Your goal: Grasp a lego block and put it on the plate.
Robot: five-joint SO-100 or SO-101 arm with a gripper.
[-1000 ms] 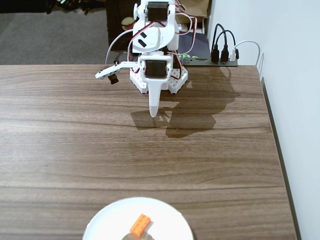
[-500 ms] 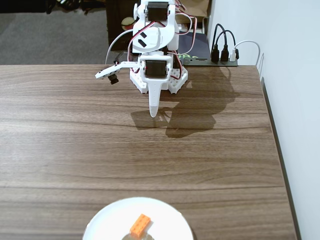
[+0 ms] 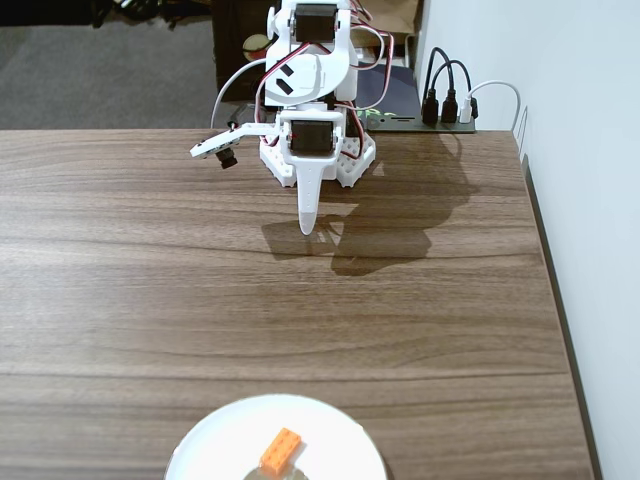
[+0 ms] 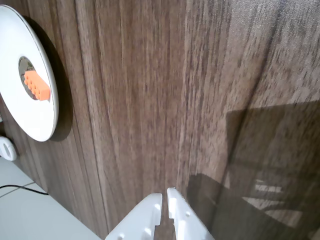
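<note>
The orange lego block (image 3: 281, 450) lies on the white plate (image 3: 220, 445) at the near edge of the table in the fixed view. The wrist view shows the lego block (image 4: 37, 85) on the plate (image 4: 30, 120) at its upper left. My white gripper (image 3: 308, 228) hangs far from them at the back of the table, close to the arm's base, pointing down. Its two fingers are together with only a thin slit between the tips and nothing in them; in the wrist view the gripper (image 4: 164, 196) enters from the bottom edge.
The arm's base (image 3: 318, 150) stands at the back edge of the wooden table (image 3: 150, 300). Black cables and plugs (image 3: 448, 100) sit behind it by the white wall on the right. A small white round object (image 4: 6, 148) lies beyond the table edge in the wrist view.
</note>
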